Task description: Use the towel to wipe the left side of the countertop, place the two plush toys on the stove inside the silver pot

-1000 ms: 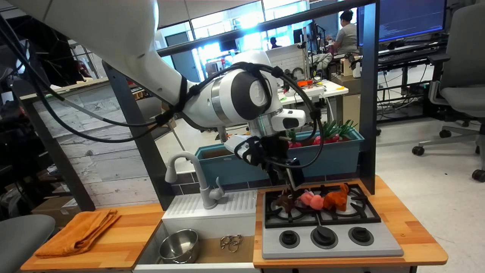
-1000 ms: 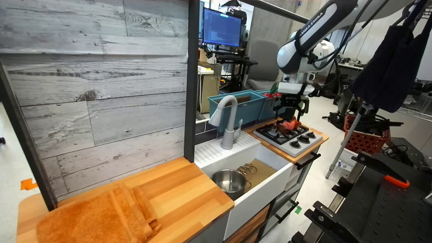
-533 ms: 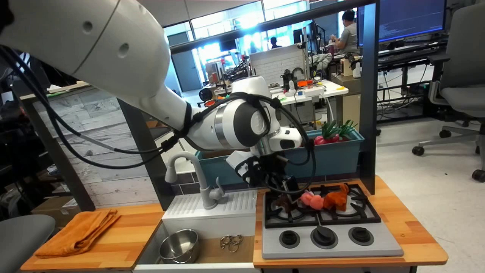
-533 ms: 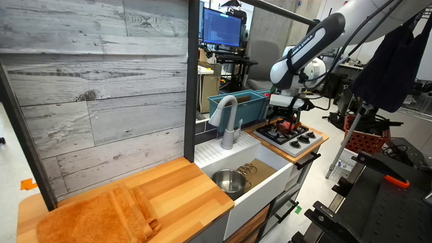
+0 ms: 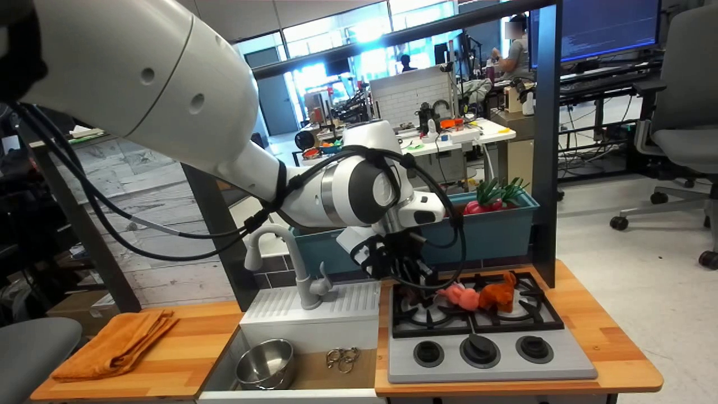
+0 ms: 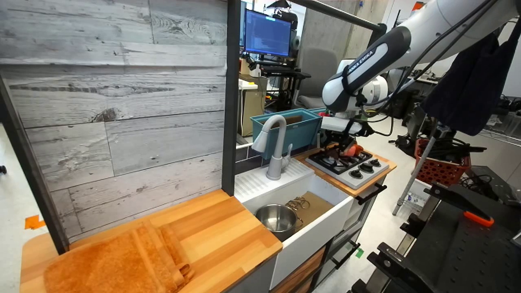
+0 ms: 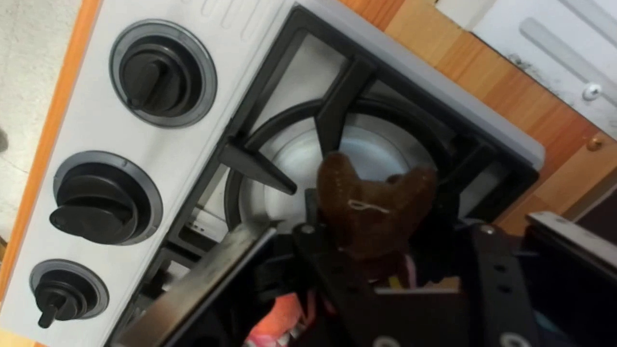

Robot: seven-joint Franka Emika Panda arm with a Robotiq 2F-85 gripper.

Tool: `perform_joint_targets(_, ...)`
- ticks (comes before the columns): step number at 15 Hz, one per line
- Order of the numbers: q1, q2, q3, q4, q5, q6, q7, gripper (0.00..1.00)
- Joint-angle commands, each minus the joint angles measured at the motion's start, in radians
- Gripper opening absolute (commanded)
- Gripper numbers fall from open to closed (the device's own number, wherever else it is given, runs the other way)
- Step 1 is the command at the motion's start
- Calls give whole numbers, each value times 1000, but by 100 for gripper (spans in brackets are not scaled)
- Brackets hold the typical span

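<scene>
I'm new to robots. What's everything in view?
Sink: one, white, middle
Countertop: two sections, tan, beside sink
Towel: one, orange, left countertop
Pot: one, silver, in sink
Rings: several, metallic, in sink
Faucet: one, grey, behind sink
Stove: one, black and grey, right countertop
Brown toy: one, brown, at stove
Pink toy: one, pink, on stove
Orange toy: one, orange, on stove
Planter: at least one, teal, behind stove
Chair: at least one, grey, background
Screen: at least one, blue, background
Rest: too cluttered to count
Robot arm: one, mostly white, over stove
Fingers: two, black, flanking brown toy
</scene>
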State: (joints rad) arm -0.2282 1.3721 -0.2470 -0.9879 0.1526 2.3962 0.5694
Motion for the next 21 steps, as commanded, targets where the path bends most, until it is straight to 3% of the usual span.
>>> perform_joint_targets(1,-11,-37,27,-61,2,55,-87,14)
perform_joint_targets(3,0,-83,43,-148,-1,127,-167,2)
perform_joint_targets(10,27,-259,123,-506,-23,471,-463,4)
perform_joint_targets(16,23,-410,273,-792,-40,723,-593,4)
perform_joint_targets(21,-3,-512,370,-964,-78,743,-629,4)
